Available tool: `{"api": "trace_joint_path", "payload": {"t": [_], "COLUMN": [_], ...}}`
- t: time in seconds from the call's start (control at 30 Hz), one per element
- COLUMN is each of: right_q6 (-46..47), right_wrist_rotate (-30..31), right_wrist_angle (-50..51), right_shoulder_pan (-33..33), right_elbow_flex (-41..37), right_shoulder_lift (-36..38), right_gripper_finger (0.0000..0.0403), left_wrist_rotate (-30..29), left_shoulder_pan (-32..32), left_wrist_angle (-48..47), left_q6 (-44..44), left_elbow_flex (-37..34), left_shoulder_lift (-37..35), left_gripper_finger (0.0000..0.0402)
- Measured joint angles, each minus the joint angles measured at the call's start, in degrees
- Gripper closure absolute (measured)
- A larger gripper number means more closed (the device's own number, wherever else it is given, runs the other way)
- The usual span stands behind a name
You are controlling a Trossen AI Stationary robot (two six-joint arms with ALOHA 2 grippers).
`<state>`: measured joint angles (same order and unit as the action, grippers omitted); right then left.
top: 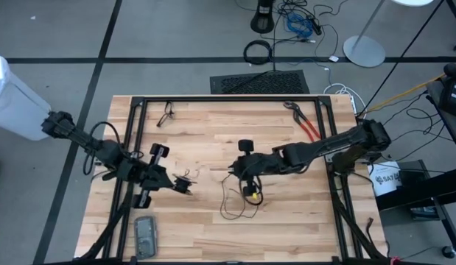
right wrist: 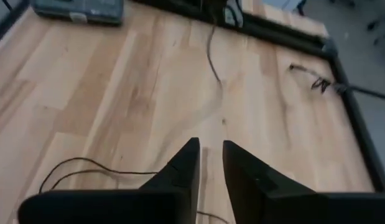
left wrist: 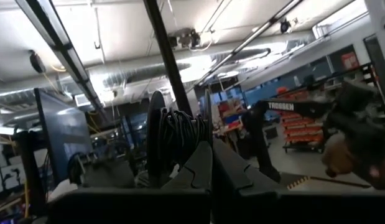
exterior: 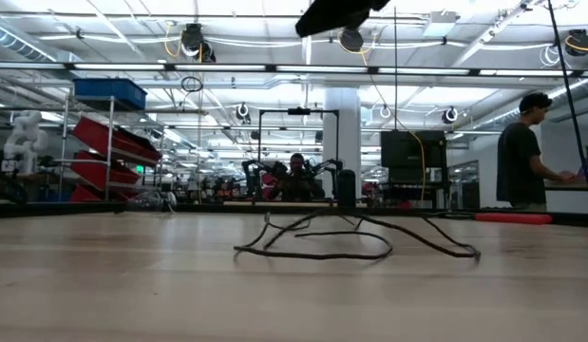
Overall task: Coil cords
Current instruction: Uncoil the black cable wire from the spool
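Lying loose on the wooden table (top: 213, 140), the thin black cord (top: 231, 202) spreads in a slack loop just toward six o'clock of the table's middle, with bare wood on all sides of it. In the low view the cord (exterior: 317, 249) sprawls flat in low arcs. The right gripper (top: 242, 175) hangs over the cord's twelve o'clock end, near the centre of the table; in its wrist view the fingers (right wrist: 180, 171) stand a narrow gap apart over bare wood, nothing between them, while a strand of cord (right wrist: 92, 167) runs beside them. The left gripper (top: 185, 184) sits toward nine o'clock, well apart from the loop, its jaws closed on a small coiled bundle of black cord (left wrist: 180, 134). A grey flat device (top: 145, 235) lies near the six o'clock edge at about seven o'clock. Red-handled pliers (top: 307, 125) rest by the frame at two o'clock, and a small black item (top: 166, 115) lies near the twelve o'clock edge.
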<state>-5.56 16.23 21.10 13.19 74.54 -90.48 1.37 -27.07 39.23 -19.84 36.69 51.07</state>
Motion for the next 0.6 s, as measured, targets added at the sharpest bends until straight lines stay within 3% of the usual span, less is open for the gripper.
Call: {"api": "trace_joint_path", "payload": {"t": [0.1,0.2,0.4,0.47,0.6], "right_q6": [-2.48,-5.53,-9.29,-8.84,-9.86], "right_wrist_rotate": [0.02,-1.24,-22.61,-25.78,-26.46], "right_wrist_angle": [-2.82,-10.99,-31.18,-34.99,-38.56], "right_shoulder_pan": [0.01,0.0,-1.56,-1.91,-1.95], "right_elbow_flex": [0.0,0.02,0.11,0.09,0.02], "right_shoulder_lift": [1.75,2.38,0.53,-0.67,-3.51], "right_gripper_finger": [0.0337,0.0334,0.0334,0.0334,0.0334], "left_wrist_rotate": [0.16,4.65,16.48,17.72,18.03], "left_shoulder_pan": [0.25,1.02,2.91,3.13,3.15], "left_wrist_angle": [-1.89,-4.49,-6.47,-6.61,-8.33], "left_q6": [-0.02,0.0,-0.02,-0.02,-0.02], "left_elbow_flex": [0.01,0.02,0.02,0.02,0.02], "left_shoulder_lift": [0.0,0.02,0.02,0.02,0.11], "left_gripper_finger": [0.0401,0.0401,0.0401,0.0401,0.0401]}}
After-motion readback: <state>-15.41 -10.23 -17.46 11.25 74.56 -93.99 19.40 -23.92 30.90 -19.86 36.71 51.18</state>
